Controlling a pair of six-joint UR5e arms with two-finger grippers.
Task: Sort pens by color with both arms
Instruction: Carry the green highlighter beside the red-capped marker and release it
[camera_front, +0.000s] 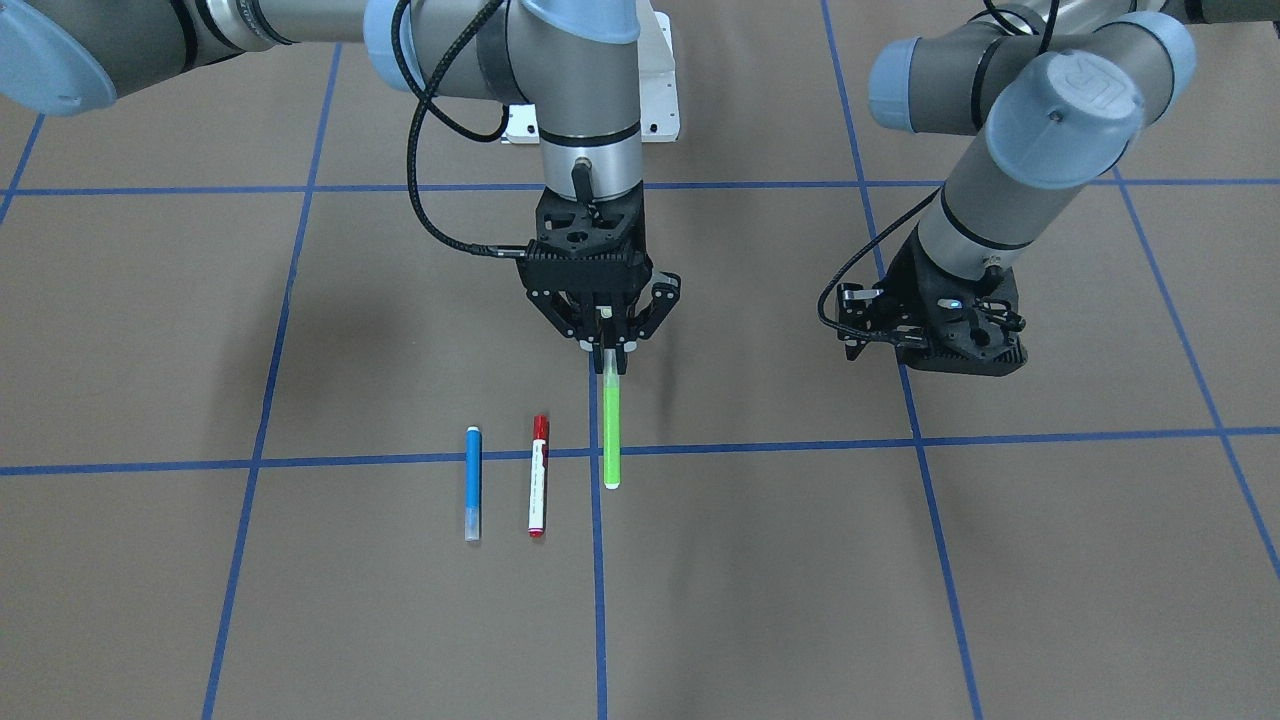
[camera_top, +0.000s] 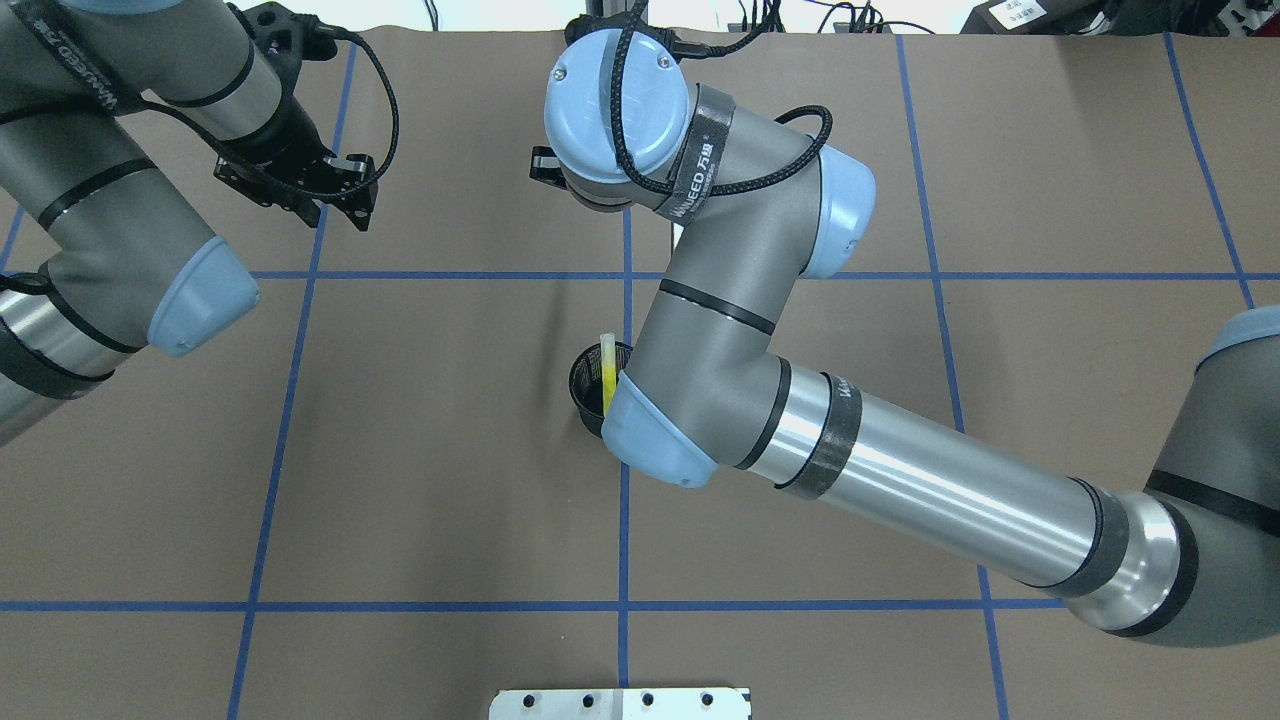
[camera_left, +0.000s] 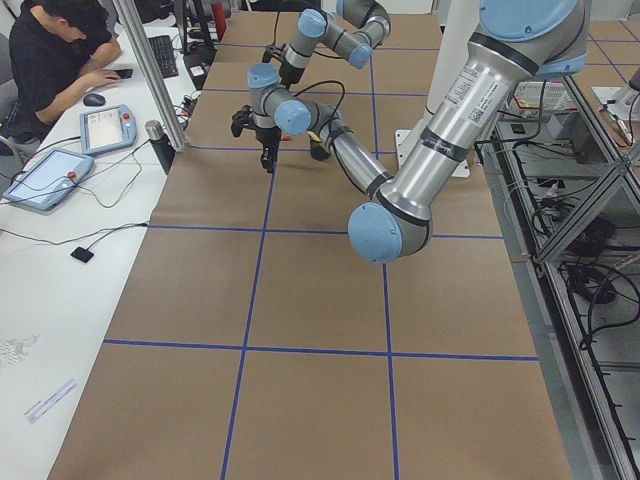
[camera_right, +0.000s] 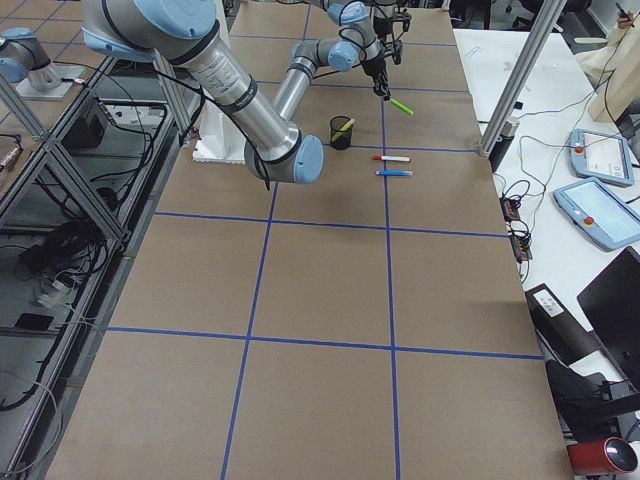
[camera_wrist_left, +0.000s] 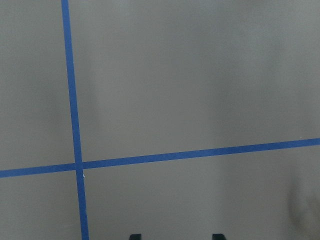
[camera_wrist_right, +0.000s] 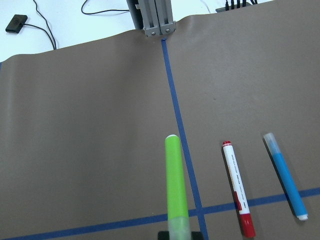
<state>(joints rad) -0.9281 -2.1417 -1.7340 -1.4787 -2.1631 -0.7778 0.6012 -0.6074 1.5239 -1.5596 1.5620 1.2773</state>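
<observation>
My right gripper (camera_front: 608, 350) is shut on the cap end of the lime green pen (camera_front: 611, 430), which sticks out away from the robot over the centre tape line and also shows in the right wrist view (camera_wrist_right: 176, 185). The red-capped white pen (camera_front: 538, 475) and the blue pen (camera_front: 473, 480) lie side by side on the table beside it. The yellow pen (camera_top: 607, 375) stands in the black mesh cup (camera_top: 585, 385), partly hidden under my right arm. My left gripper (camera_front: 925, 350) is open and empty, off to the side over bare paper.
Brown paper with blue tape grid lines (camera_front: 600, 600) covers the table. The white base pedestal (camera_front: 655, 100) is at the robot's side. An operator (camera_left: 60, 60) sits at a desk with teach pendants (camera_left: 105, 125) beyond the table's far edge.
</observation>
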